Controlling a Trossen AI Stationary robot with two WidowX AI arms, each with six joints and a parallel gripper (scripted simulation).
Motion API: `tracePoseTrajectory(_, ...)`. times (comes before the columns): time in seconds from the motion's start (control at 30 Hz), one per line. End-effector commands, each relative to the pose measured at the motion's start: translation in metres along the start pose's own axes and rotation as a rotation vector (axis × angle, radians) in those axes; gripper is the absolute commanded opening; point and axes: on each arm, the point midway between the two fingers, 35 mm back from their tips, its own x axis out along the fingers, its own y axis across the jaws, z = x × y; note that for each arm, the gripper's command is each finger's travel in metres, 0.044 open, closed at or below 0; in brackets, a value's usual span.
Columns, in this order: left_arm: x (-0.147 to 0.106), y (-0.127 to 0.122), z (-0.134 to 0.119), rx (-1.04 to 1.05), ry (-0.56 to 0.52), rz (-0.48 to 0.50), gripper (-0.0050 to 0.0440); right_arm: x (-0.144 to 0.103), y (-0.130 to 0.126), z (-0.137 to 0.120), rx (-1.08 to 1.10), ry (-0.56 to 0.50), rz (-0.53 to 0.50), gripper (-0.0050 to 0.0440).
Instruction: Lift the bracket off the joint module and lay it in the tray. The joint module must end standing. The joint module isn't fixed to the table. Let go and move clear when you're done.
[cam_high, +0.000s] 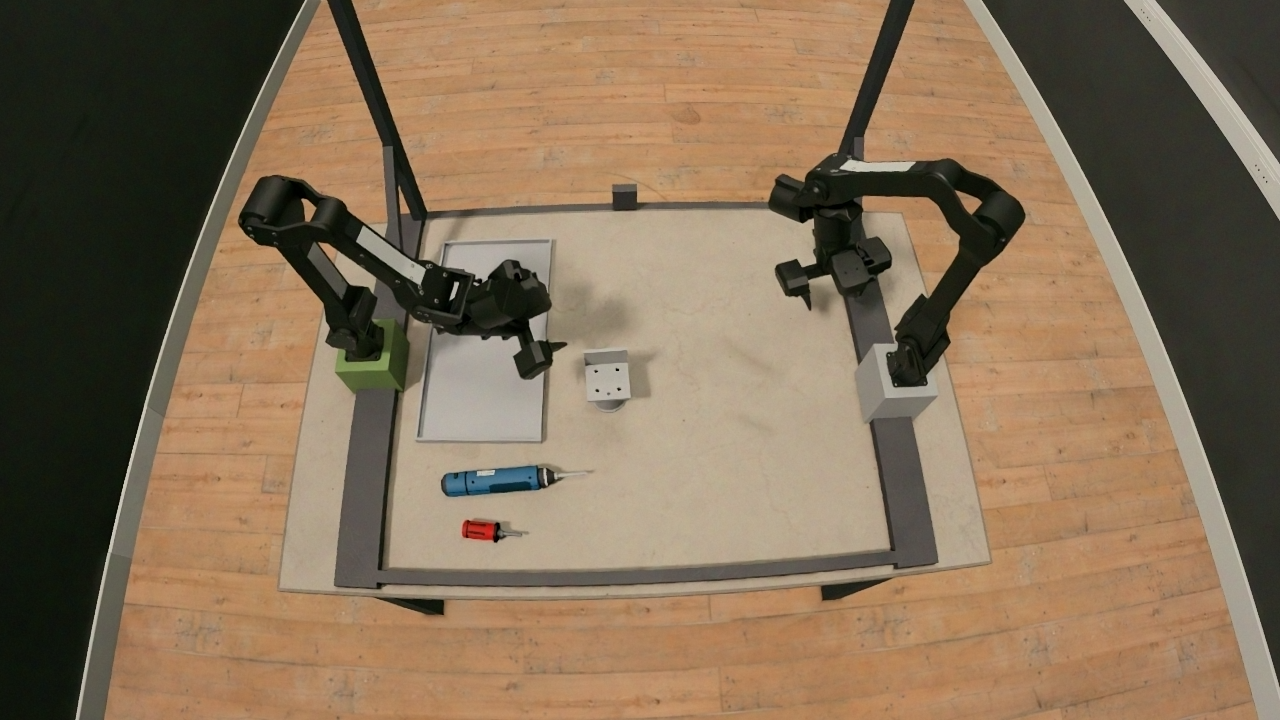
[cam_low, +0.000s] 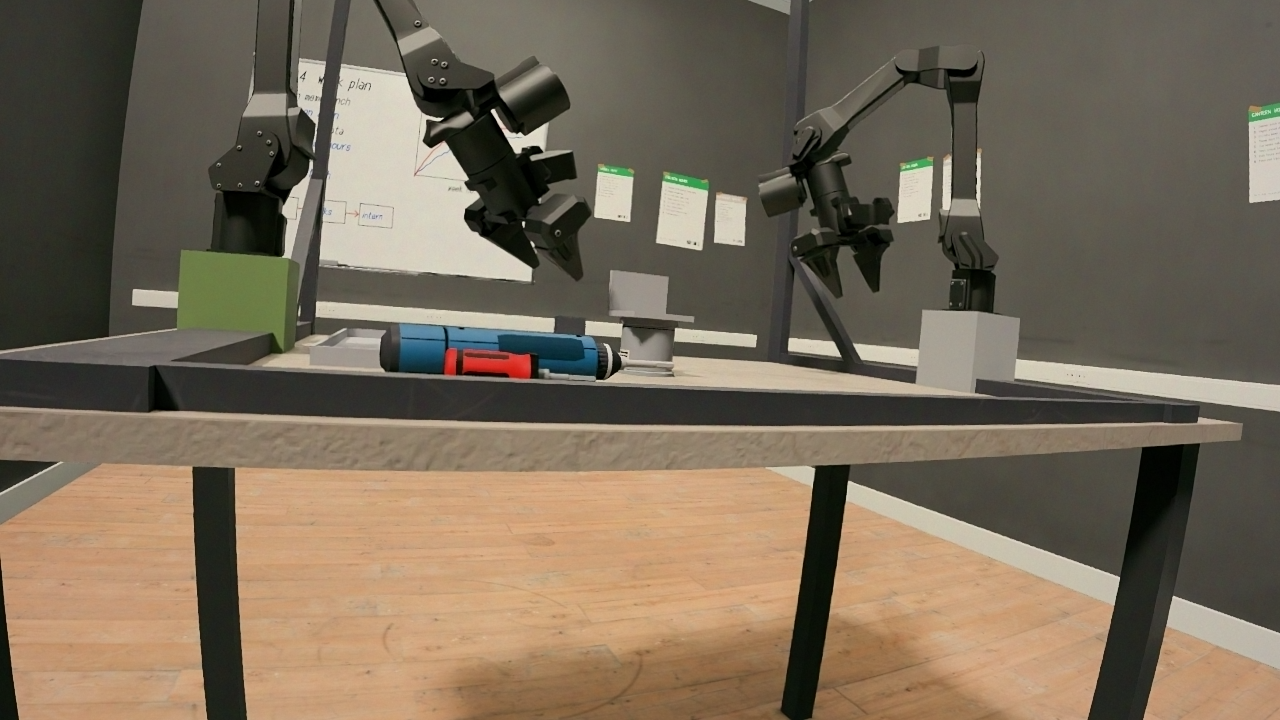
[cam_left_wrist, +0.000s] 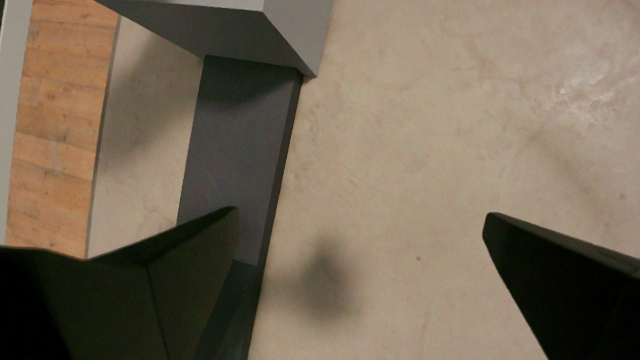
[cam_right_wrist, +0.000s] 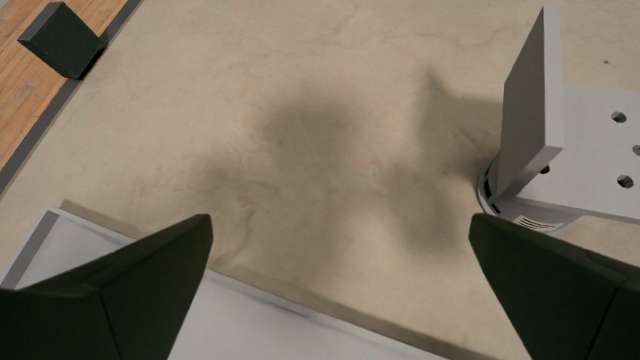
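The grey L-shaped bracket (cam_high: 608, 376) sits on top of the short round joint module (cam_low: 646, 344), which stands upright near the table's middle. The bracket also shows at the right edge of the right wrist view (cam_right_wrist: 565, 140), with the module's base (cam_right_wrist: 525, 212) under it. The shallow grey tray (cam_high: 487, 344) lies beside it and holds nothing. My right gripper (cam_high: 546, 353) (cam_low: 553, 265) hangs open and empty above the tray's edge nearest the bracket, well above the table. My left gripper (cam_high: 827, 291) (cam_low: 854, 288) is open and empty, high over the side of the table near the grey pedestal.
A blue electric screwdriver (cam_high: 501, 481) and a small red screwdriver (cam_high: 487, 531) lie near the front edge. A black cube (cam_high: 623, 195) sits at the back edge. A green pedestal (cam_high: 371, 362) and a grey pedestal (cam_high: 879, 383) carry the arms. A dark raised rail frames the table.
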Motion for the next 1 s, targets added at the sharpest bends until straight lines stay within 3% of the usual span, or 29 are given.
tracePoseTrajectory(0.0, -0.004, -0.001, -0.002, 0.000, 0.015, -0.010, 0.0440, -0.002, -0.001, 0.007, -0.010, -0.019, -0.005, 0.0440)
tracePoseTrajectory(0.6, -0.004, -0.001, -0.002, 0.000, 0.015, -0.010, 0.0440, -0.002, -0.001, 0.007, -0.010, -0.019, -0.005, 0.0440)
tracePoseTrajectory(0.8, -0.015, -0.013, -0.001, 0.112, 0.092, -0.066, 0.0440, -0.008, -0.023, 0.038, 0.026, -0.049, -0.079, 0.0440)
tracePoseTrajectory(0.97, -0.036, -0.034, 0.001, 0.315, 0.202, -0.190, 0.0440, -0.012, -0.044, 0.062, 0.086, -0.022, -0.154, 0.0440)
